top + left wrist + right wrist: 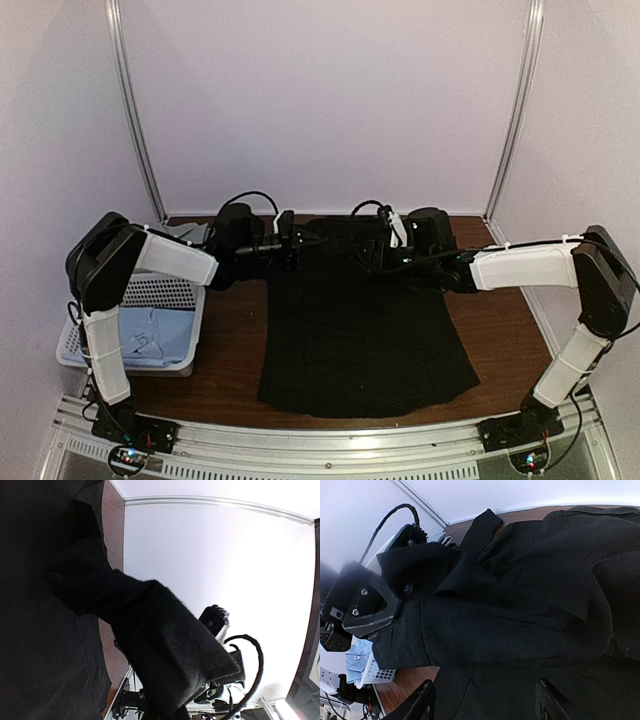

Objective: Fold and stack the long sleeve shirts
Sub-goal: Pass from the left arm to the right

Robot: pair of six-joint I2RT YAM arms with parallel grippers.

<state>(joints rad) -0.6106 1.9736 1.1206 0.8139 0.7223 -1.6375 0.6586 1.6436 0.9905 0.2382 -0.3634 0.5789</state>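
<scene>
Since folded light cloth already lies at the back left, the task looks under way. Top: black shirt (365,340) flat on worktop (235,330), far edge at left hand (288,247) and right hand (372,255). Blue shirt (150,335) crumpled in lattice basket (165,290), front-left of left hand. Left wrist: hand pinches soft matte black cloth, drooping in a thick fold. Right wrist: fingers (425,702) spread, empty, over limp creased fabric.

Black shirt (365,330): was plain matt black, no pattern, just ahead of the right fingers (425,702), which were black too. Light blue shirt (155,335): was pale and plain. Basket (160,290): white lattice. Worktop (235,345): showed reddish-brown wood. Walls (330,100): pale lilac-white.
</scene>
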